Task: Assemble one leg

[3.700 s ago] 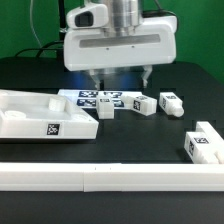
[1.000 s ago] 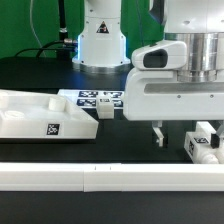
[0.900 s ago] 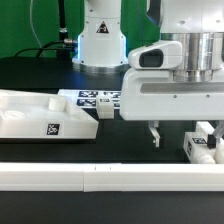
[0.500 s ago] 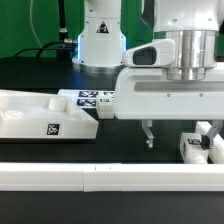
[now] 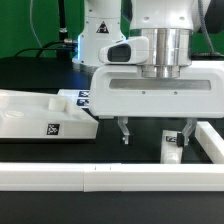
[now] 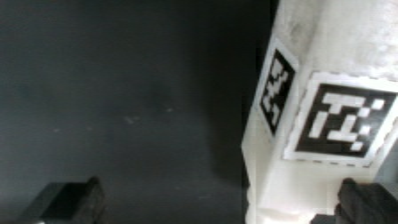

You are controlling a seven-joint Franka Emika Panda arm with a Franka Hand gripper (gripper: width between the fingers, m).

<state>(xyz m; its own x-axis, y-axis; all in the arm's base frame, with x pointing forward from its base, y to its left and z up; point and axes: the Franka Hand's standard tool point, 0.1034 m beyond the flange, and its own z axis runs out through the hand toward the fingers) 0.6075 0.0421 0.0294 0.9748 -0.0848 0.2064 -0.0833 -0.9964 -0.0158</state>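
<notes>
My gripper (image 5: 157, 133) hangs low over the black table at the front right of the exterior view, jaws wide open and empty. A white leg (image 5: 172, 146) with a black-and-white tag lies on the table between the fingers, close to the finger on the exterior view's right. In the wrist view the leg (image 6: 329, 100) runs lengthwise beside one dark fingertip, and the other fingertip (image 6: 71, 200) stands well apart over bare table; the gripper (image 6: 217, 203) is open. The other legs are hidden behind the hand.
The large flat white panel (image 5: 30, 115) lies on the exterior view's left. The marker board (image 5: 82, 97) shows partly behind it. A long white rail (image 5: 100, 178) runs along the front. Another white piece (image 5: 212, 142) lies at the right edge. The arm's base (image 5: 100, 40) stands at the back.
My gripper has moved toward the exterior view's right, then partly back left, still low and open. The tagged leg now lies further left than before, staying close to the finger on the exterior view's right.
</notes>
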